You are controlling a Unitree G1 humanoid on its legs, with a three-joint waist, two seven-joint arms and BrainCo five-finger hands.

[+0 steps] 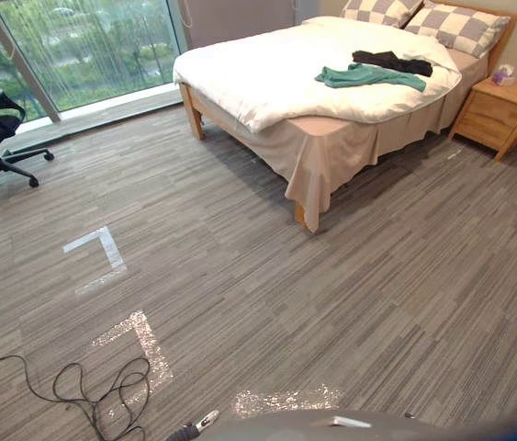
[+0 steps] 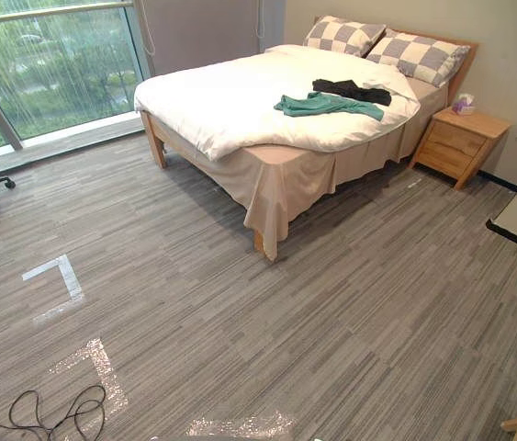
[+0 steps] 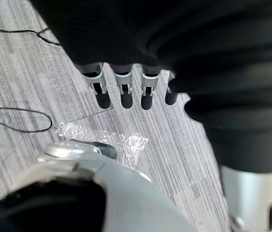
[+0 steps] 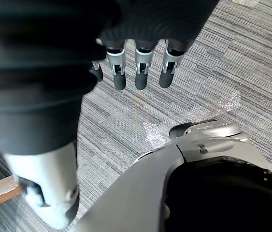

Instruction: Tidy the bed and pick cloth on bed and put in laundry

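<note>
The green cloth [image 1: 368, 77] and black cloth [image 1: 391, 62] lie crosswise near the head of the bed [image 1: 258, 87], far ahead of your left robot hand [image 3: 125, 92] and likely nearer right robot hand [image 4: 140, 72], both slack, holding nothing.

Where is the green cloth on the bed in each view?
Left eye view: green cloth at upper right, on the bed.
Right eye view: above centre, on the bed.
Left wrist view: left hand over floor.
Right wrist view: right hand over floor.
Shared landmark: black cloth beside it.
</note>
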